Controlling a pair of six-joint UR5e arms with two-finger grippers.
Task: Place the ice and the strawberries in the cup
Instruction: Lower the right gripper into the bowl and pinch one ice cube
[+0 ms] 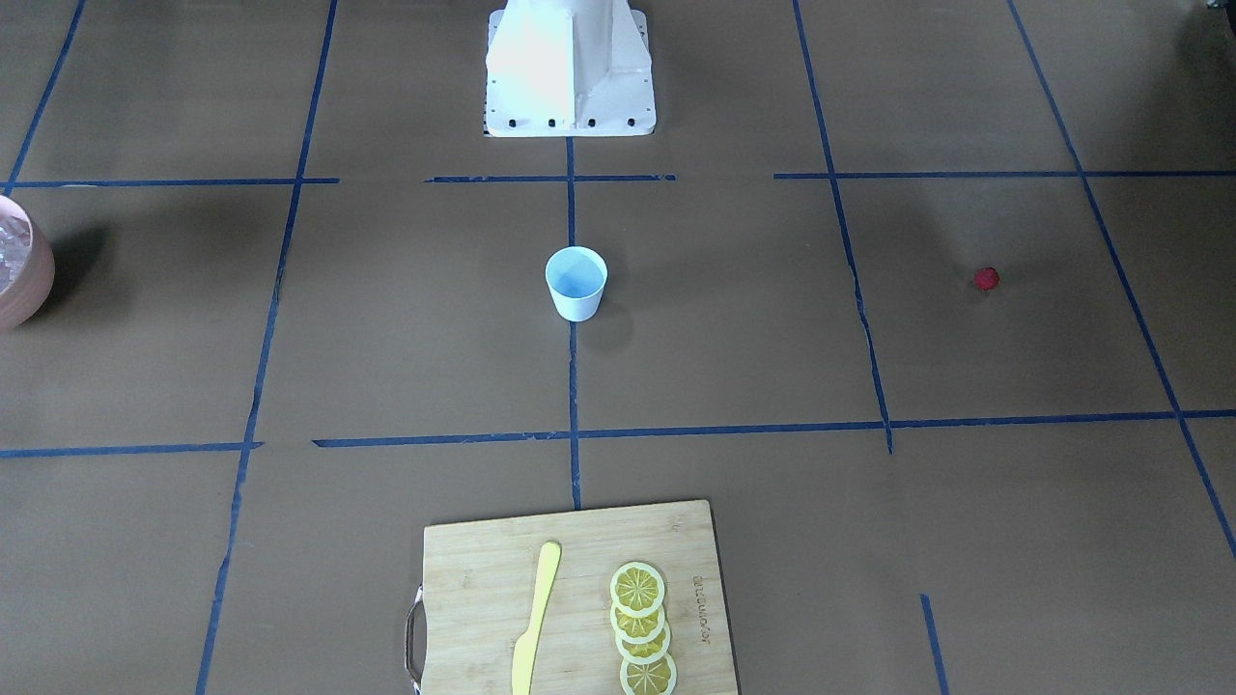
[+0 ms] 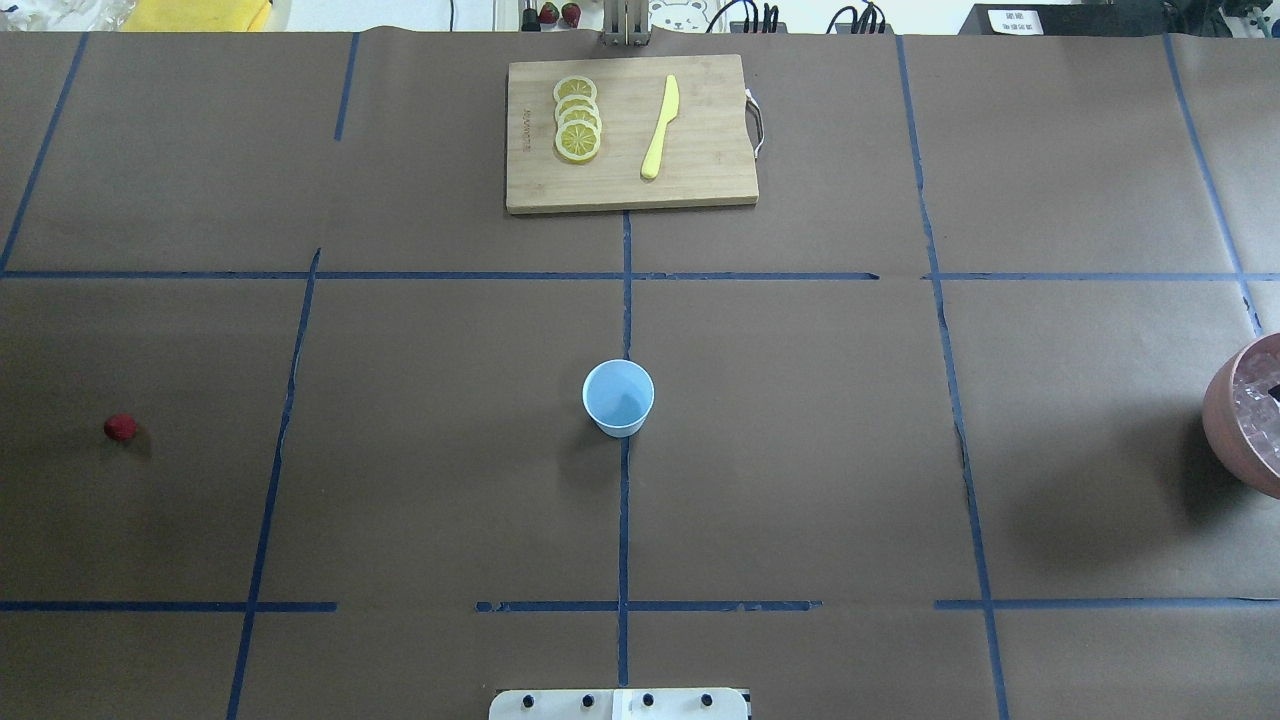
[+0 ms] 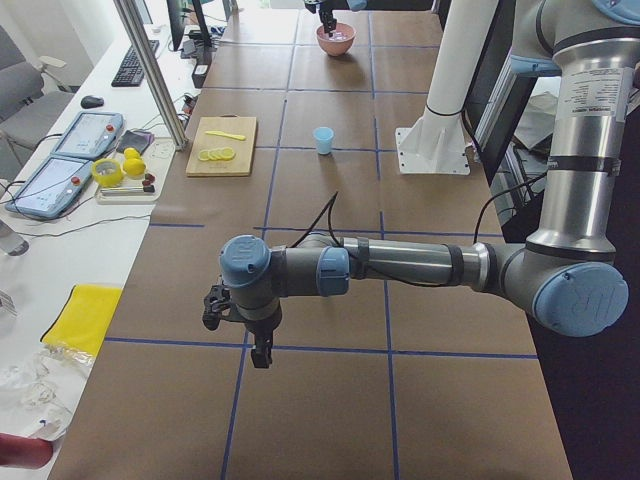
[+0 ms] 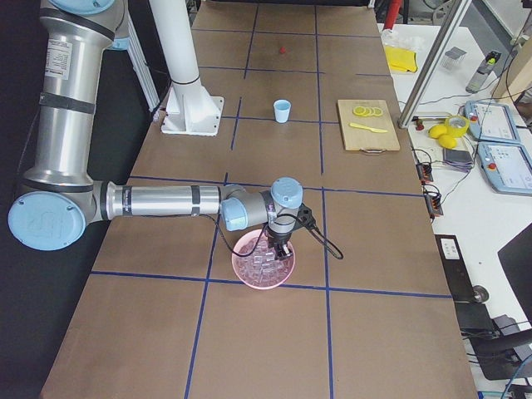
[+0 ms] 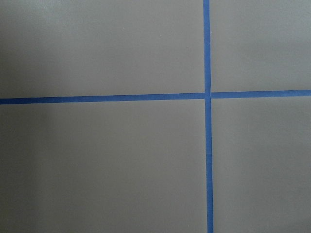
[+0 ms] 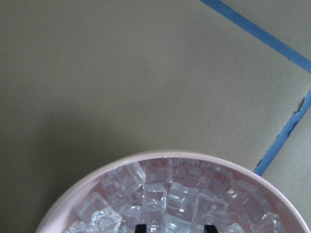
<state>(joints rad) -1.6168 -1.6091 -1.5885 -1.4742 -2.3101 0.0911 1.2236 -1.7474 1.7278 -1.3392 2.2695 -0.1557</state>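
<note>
right arm (image 4: 166, 201) reaches low, right fingers (image 6: 141, 228) parted, tips in the ice (image 6: 167, 199) in the pink bowl (image 2: 1225, 420) at the right edge of the bench (image 2: 800, 450). left arm (image 3: 400, 262) raised; left fingers (image 3: 262, 355) gap: cannot tell. cup (image 2: 618, 398) mid-bench, strawberry (image 2: 120, 428) near left edge.

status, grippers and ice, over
Right gripper open, tips at the ice in the bowl. Left gripper over bare table, state unclear. Cup empty, strawberry untouched. Nothing between bowl and cup.
</note>
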